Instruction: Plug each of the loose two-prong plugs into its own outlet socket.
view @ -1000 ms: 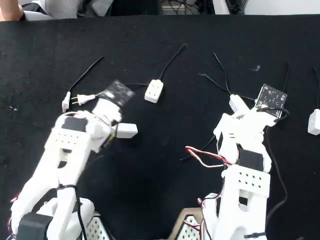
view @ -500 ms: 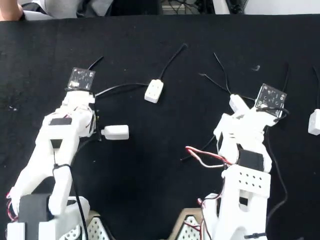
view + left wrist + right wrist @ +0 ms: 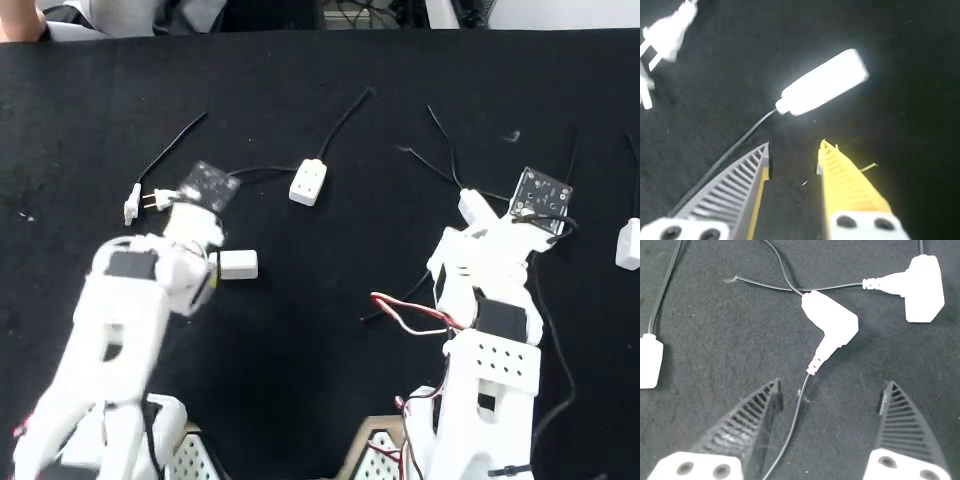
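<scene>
On the table (image 3: 330, 70), a two-prong plug (image 3: 150, 200) is found at the left, a socket (image 3: 308, 182) to its right toward the middle, and a second socket (image 3: 238, 264) nearer, just right of the left arm (image 3: 130, 300). The right arm (image 3: 490, 300) is set well right of these (a third socket (image 3: 627, 245) lies beyond it, at the right edge). An angled plug (image 3: 832, 325) is seen just ahead of the right gripper (image 3: 832, 384), its cord (image 3: 795, 420) led back between the spread fingers, with another plug (image 3: 922, 287) farther off.
</scene>
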Controlling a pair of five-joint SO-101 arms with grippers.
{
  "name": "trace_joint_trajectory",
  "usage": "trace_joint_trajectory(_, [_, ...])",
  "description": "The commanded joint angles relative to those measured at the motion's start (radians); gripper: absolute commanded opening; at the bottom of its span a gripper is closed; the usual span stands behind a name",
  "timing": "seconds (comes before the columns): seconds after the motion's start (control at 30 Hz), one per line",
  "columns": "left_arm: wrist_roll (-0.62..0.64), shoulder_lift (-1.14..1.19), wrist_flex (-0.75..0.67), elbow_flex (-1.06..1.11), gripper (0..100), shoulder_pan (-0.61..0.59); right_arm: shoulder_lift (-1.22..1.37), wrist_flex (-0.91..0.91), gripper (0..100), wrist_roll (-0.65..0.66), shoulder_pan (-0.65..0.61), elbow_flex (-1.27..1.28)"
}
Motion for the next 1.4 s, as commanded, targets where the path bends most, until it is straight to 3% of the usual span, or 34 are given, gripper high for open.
trace_joint_trajectory(0.0, [0.038, -0.11, -0.04, 0.038, 16, 0.053, -0.028, -0.017, 30.0, 0.009, -0.012, -0.005])
trace_joint_trajectory(0.37, [0.037, 0.167, -0.167, 0.028, 16, 0.059, -0.028, -0.017, 30.0, 0.009, -0.014, -0.004])
trace_joint_trajectory(0.67, [0.103, 0.439, -0.316, -0.166, 16, 0.047, -0.028, -0.017, 30.0, 0.009, -0.014, -0.004])
trace_joint_trajectory(0.87, [0.124, 0.583, -0.316, -0.309, 16, 0.047, -0.028, -0.015, 30.0, 0.009, -0.014, -0.004])
trace_joint_trajectory(1.07, [0.138, 0.552, -0.163, -0.41, 16, 0.041, -0.028, -0.015, 30.0, 0.009, -0.014, -0.004])
trace_joint_trajectory(1.2, [-0.009, 0.572, -0.063, -0.463, 24, 0.031, -0.028, -0.017, 30.0, 0.009, -0.014, -0.004])
trace_joint_trajectory(1.37, [-0.114, 0.672, -0.058, -0.518, 26, 0.039, -0.028, -0.017, 30.0, 0.009, -0.014, -0.004])
